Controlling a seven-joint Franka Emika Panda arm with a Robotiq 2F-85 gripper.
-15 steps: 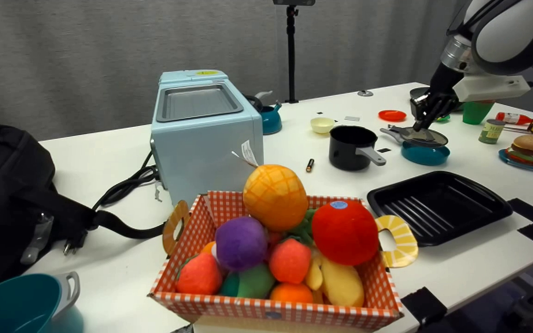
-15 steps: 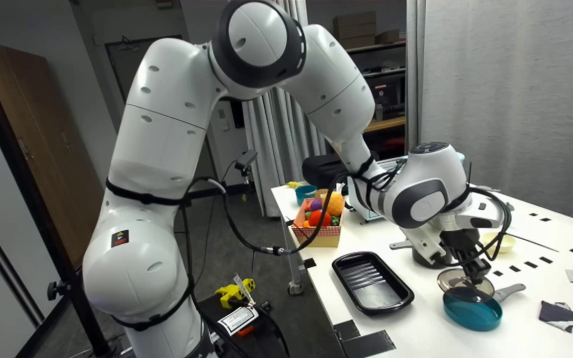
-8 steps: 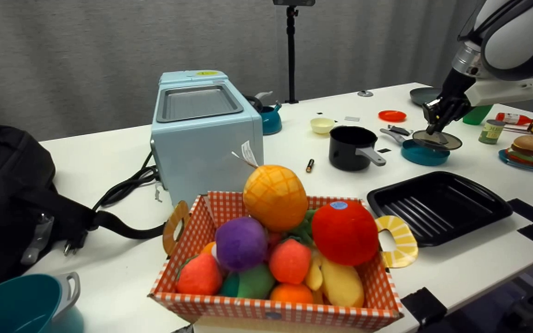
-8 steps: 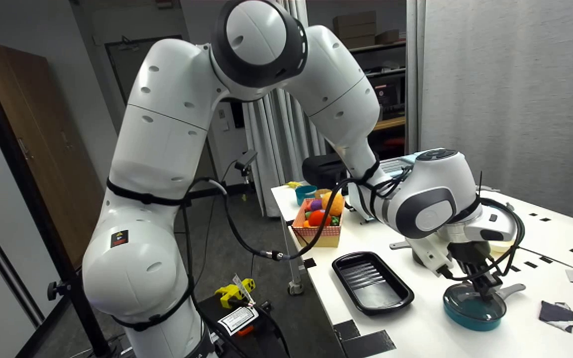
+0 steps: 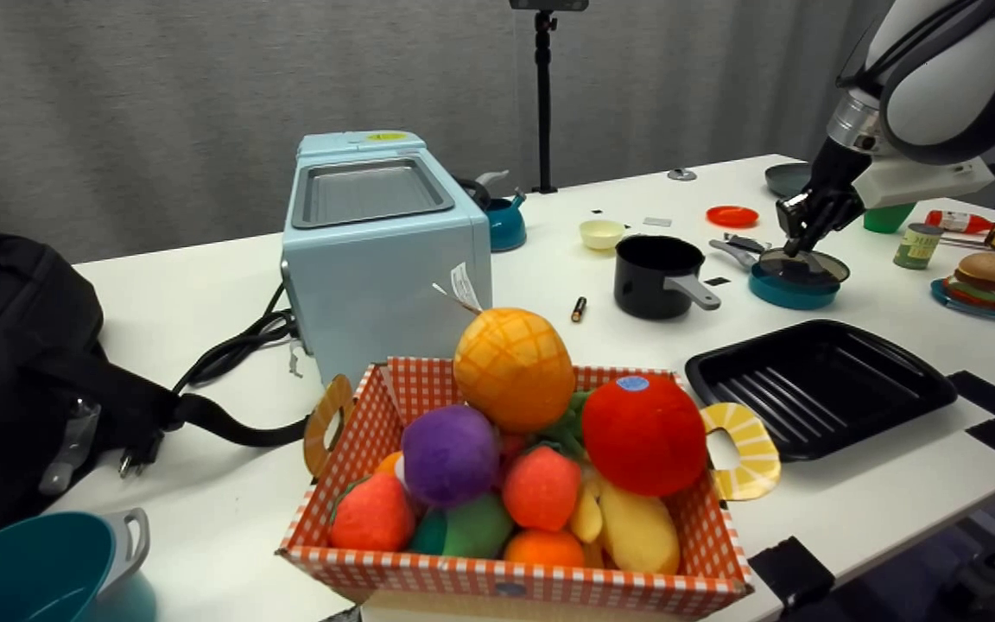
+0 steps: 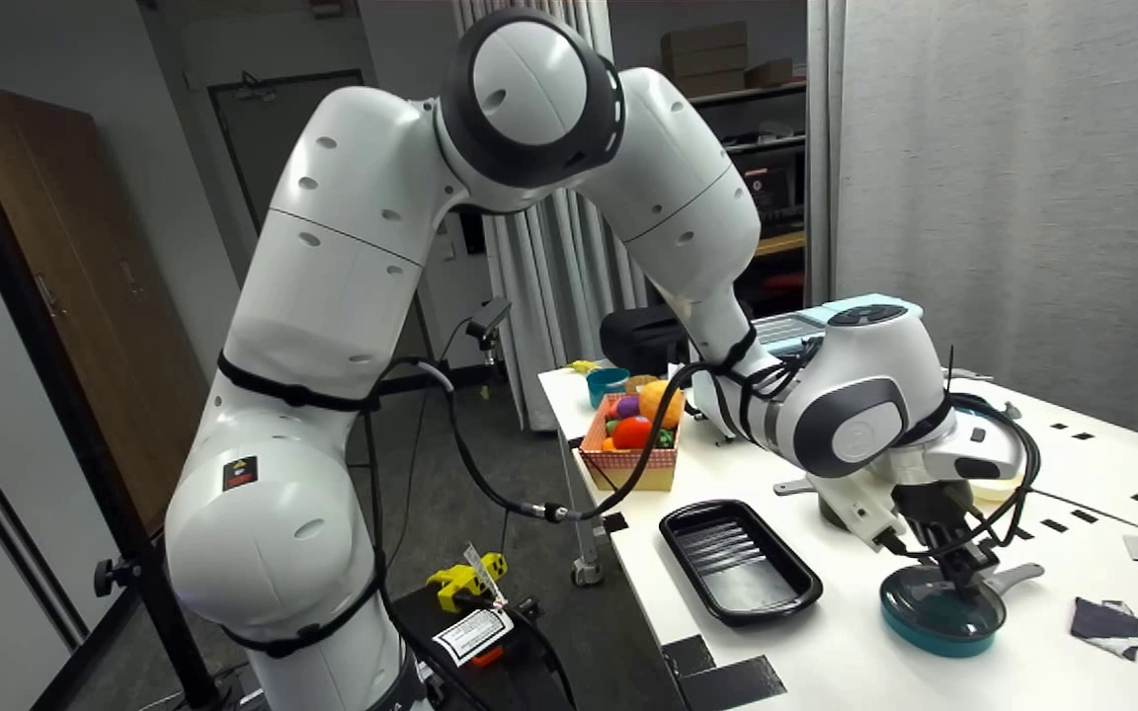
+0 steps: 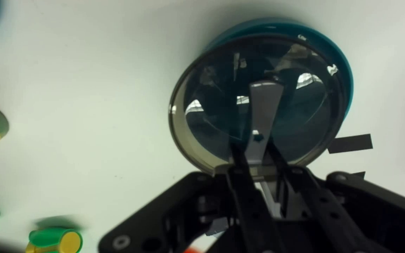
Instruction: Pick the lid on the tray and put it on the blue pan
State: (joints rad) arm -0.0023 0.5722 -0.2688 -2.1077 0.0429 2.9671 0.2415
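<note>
The lid [image 5: 827, 267] is a round dark glass disc with a thin rim and a grey handle; it also shows in an exterior view [image 6: 920, 595] and in the wrist view [image 7: 216, 112]. My gripper [image 7: 256, 149] is shut on the lid's handle, a finger on each side. The lid is over the teal-blue pan [image 5: 791, 295], a little off centre. In the wrist view the pan's rim [image 7: 347, 79] shows past the lid at the upper right. I cannot tell whether the lid touches the pan. The black ridged tray [image 5: 821, 389] has nothing in it; it also shows in an exterior view [image 6: 742, 568].
A black pot [image 5: 653, 281] stands near the pan, whose grey handle [image 6: 1016, 576] points away. A toy burger [image 5: 987, 281], a can [image 5: 917, 245] and a green cup [image 5: 888, 217] are nearby. A fruit basket [image 5: 515, 579] and a light-blue oven [image 5: 394, 285] stand farther off.
The lid, held in my gripper, has come down a little over the pan. In the last half second it has shifted back slightly and come lower.
</note>
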